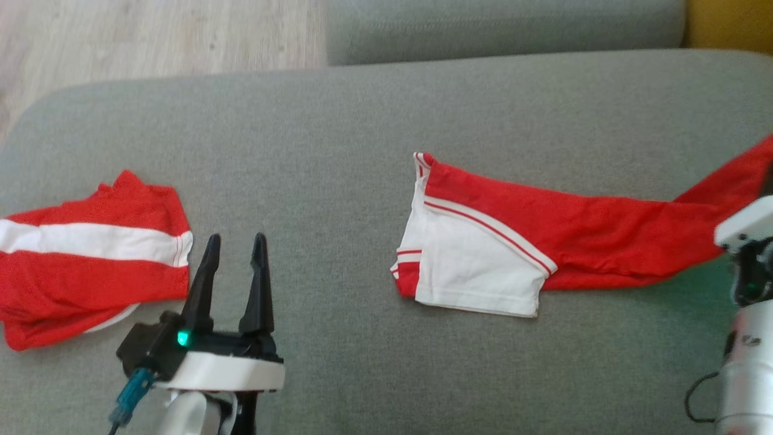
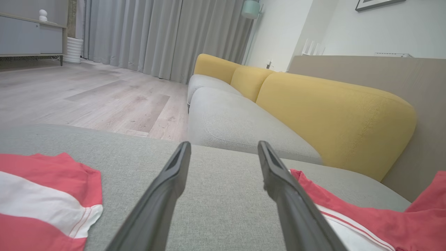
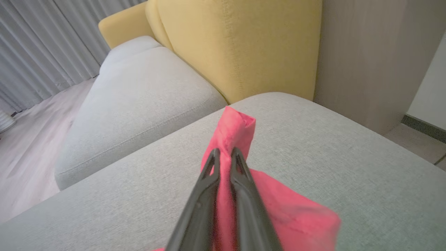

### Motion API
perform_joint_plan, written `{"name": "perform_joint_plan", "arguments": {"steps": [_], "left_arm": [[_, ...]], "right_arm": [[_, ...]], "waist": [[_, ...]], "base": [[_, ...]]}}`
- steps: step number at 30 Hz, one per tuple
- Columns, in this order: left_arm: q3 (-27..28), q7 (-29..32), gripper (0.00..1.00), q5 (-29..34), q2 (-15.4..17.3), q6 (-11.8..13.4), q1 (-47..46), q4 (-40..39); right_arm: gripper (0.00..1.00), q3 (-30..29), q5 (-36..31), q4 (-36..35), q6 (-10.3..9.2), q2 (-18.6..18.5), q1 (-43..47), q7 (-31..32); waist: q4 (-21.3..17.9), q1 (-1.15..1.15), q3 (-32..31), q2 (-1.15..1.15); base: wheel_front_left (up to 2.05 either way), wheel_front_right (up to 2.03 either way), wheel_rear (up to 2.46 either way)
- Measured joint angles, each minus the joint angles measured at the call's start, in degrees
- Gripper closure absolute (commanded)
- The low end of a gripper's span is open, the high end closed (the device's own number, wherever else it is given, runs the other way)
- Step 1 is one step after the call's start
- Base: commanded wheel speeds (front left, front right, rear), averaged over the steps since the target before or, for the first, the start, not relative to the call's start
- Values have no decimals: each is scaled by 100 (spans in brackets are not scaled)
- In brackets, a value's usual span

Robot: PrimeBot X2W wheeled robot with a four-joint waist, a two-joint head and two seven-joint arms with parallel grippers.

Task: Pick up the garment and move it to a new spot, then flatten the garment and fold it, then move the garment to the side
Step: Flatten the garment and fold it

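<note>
The garment (image 1: 604,229), red with a white panel and thin stripes, lies stretched across the grey cushion (image 1: 338,151) from the middle to the right edge. Its right end rises off the cushion toward my right wrist (image 1: 744,228). In the right wrist view my right gripper (image 3: 224,151) is shut on a bunched red end of the garment (image 3: 234,127), held a little above the cushion. My left gripper (image 1: 236,238) stands open and empty over bare cushion, left of the garment's white end. The left wrist view has the garment (image 2: 411,223) just right of the left gripper (image 2: 223,144).
A second red and white garment (image 1: 90,266) lies folded at the cushion's left, close beside my left gripper. Another grey seat (image 1: 501,24) and yellow backrests (image 2: 331,115) lie beyond. Wooden floor (image 1: 151,36) lies past the far left edge.
</note>
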Motion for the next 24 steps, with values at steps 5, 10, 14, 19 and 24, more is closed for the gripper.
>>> {"name": "perform_joint_plan", "arguments": {"steps": [5,10,14,19,24], "left_arm": [[98,0,0,-1,3,0,169,0],[79,0,0,-1,3,0,204,1],[55,0,0,-18,3,0,214,3],[-29,0,0,-18,4,0,251,5],[-86,0,0,-16,5,0,333,23]], "right_arm": [[100,1072,833,-363,0,55,297,147],[100,2137,1878,-513,0,57,521,136],[100,3166,2819,-532,0,56,821,-41],[100,4280,3612,-299,0,55,985,-528],[100,5139,4300,253,0,54,972,-1094]], "waist": [[-52,0,-248,0],[-51,0,-415,0],[22,0,-530,0],[184,0,-579,0],[375,0,-565,0]], "base": [[0,0,0],[0,0,0],[0,0,0],[0,0,0],[0,0,0]]}}
